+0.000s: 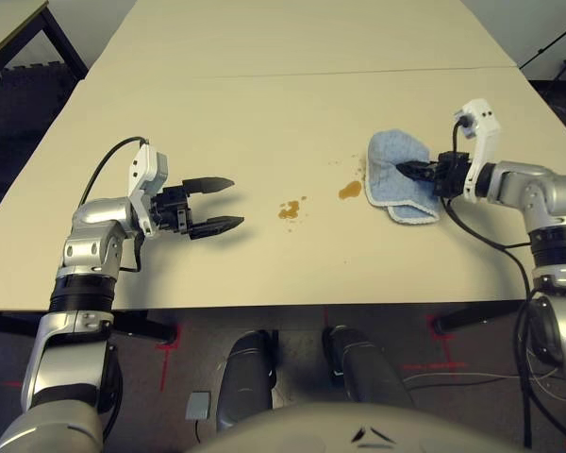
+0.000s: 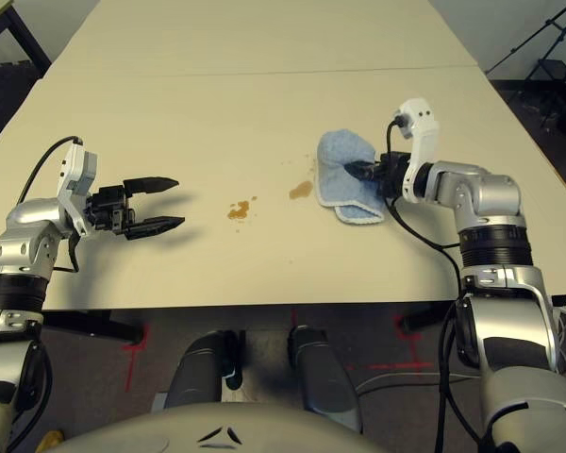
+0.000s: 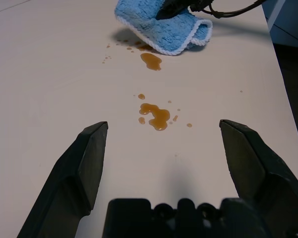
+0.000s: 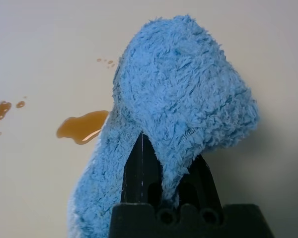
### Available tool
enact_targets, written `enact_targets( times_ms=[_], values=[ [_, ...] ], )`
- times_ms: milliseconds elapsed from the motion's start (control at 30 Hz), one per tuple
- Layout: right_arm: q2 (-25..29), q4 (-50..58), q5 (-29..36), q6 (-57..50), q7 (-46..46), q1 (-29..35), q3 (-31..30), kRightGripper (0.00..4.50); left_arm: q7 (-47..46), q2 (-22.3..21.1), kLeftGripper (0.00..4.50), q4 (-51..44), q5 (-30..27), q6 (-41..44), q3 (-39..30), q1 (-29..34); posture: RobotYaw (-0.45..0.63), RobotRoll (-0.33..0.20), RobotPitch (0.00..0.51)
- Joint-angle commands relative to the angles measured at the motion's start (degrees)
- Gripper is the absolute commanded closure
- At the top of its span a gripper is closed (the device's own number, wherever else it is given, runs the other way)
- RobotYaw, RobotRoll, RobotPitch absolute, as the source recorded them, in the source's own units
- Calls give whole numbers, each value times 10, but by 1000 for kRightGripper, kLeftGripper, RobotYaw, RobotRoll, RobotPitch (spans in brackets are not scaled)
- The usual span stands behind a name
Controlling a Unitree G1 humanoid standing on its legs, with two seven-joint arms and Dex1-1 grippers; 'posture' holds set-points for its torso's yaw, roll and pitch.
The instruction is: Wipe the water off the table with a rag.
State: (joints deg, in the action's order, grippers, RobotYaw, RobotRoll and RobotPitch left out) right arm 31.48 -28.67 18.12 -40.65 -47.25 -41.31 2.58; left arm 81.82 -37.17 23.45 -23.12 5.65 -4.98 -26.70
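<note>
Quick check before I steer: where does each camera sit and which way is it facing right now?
Head stereo pair: looks forward and down at the table; both silver forearms show.
Left wrist: along the open left end effector toward the water.
Right wrist: along the right end effector, shut on the rag.
All share rag and water.

right claw (image 1: 407,171) grips rag (image 1: 392,176) (beside water (image 1: 350,190)).

A robot test room or lab: red tape marks (image 1: 168,337) on the dark floor below the table's (image 1: 264,113) near edge, loose cables (image 1: 453,377), and a tripod (image 2: 538,52) past its far right corner.
</note>
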Motion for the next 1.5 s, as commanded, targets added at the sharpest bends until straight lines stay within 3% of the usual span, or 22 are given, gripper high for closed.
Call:
enact_targets(
  times_ms=[33, 667, 1500],
  values=[
    [-6, -21, -24, 32, 2, -4, -18, 4476, 1, -6, 0, -5, 2, 1, 4, 1, -208, 0, 133],
    [-142, -20, -90, 59, 2, 3, -101, 4477, -4, -2, 0, -19, 0, 0, 4, 16, -185, 0, 138],
    [-279, -171, -140, 141, 52, -81, -93, 4481, -23, -4, 0, -58, -7, 11, -2, 54, -153, 0, 153]
  ],
)
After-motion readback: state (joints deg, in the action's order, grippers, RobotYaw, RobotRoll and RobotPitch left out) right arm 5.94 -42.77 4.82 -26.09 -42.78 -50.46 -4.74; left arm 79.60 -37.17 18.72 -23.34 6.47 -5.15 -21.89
